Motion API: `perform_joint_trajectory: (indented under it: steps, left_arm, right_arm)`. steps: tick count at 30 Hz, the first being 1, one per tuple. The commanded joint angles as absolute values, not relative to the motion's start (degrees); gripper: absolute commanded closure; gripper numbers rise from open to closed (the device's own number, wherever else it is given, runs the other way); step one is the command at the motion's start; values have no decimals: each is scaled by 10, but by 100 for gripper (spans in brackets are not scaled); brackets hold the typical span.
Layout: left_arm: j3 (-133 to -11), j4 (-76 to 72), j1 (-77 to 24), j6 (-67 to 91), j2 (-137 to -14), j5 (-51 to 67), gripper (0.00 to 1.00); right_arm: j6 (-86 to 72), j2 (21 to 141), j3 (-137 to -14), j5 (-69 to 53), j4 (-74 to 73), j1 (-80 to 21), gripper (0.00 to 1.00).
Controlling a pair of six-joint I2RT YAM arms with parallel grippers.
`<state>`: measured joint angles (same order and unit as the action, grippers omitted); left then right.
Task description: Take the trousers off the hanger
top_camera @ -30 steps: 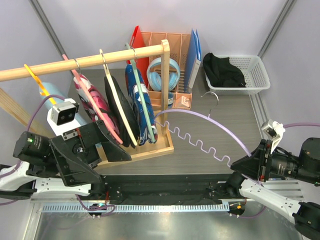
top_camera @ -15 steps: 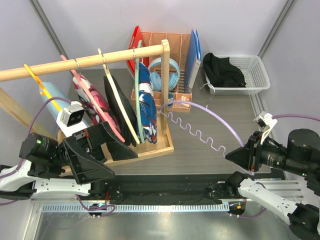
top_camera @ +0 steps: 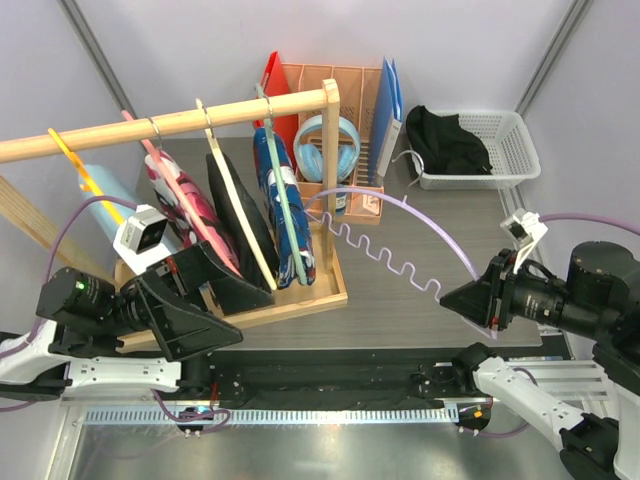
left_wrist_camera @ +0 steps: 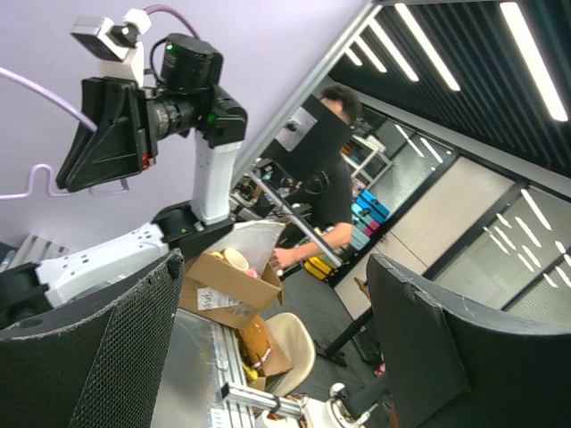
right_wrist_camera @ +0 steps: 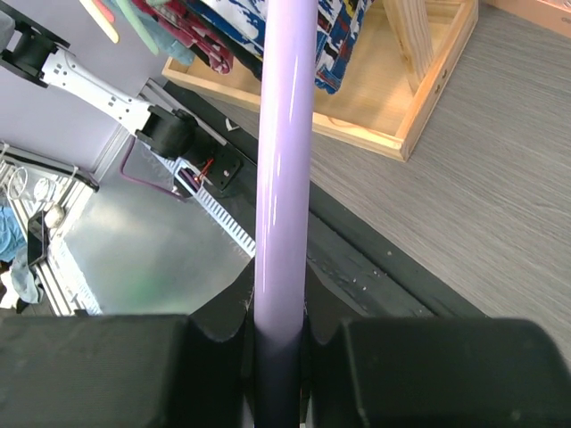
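Lilac hanger (top_camera: 400,206) clamped in right gripper (right_wrist_camera: 278,334) (tight on its bar); left gripper (left_wrist_camera: 277,343) gaping, empty; black trousers (top_camera: 252,232), printed trousers (top_camera: 270,190) hang from rail (top_camera: 120,130).

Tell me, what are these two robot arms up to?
The right hand grips a bare lilac hanger above the table. The left hand is open and empty near the clothes rack, where black trousers and blue printed trousers hang. A black garment lies in the white basket.

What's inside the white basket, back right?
A crumpled black garment fills the left half of the white basket; the right half shows bare mesh. Anything under the garment is hidden.
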<state>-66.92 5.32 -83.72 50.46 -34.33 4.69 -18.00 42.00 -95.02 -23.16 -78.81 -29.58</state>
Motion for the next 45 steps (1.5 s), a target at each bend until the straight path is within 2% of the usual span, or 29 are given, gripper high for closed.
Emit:
perform_joint_trajectory:
  steps: [1,8,18,28,40,43,45]
  left_arm:
    - [-677,87,-839,474,-346,4,18]
    - [-741,171,-839,453,-394,-169,24]
    - [-968,227,-839,444,-641,-318,26]
    - [-990,185,-841,594,-765,-440,27]
    - [-1027,96,-840,596,-874,-564,30]
    - [-1044,91,-834,599,-892,-569,35]
    - [-1041,80,-831,606,-899,-567,47]
  right_arm:
    - [-165,448,-944,-247,-672,-264,99]
    - [-156,474,-910,-273,-612,-256,99]
    - [-143,514,-963,-279,-607,-256,99]
    - [-138,516,-963,-276,-609,-257,99]
    - [-134,493,-940,-270,-613,-270,99]
    - [-134,484,-933,-270,-613,-272,99]
    - [-133,476,-928,-272,-615,-272,99]
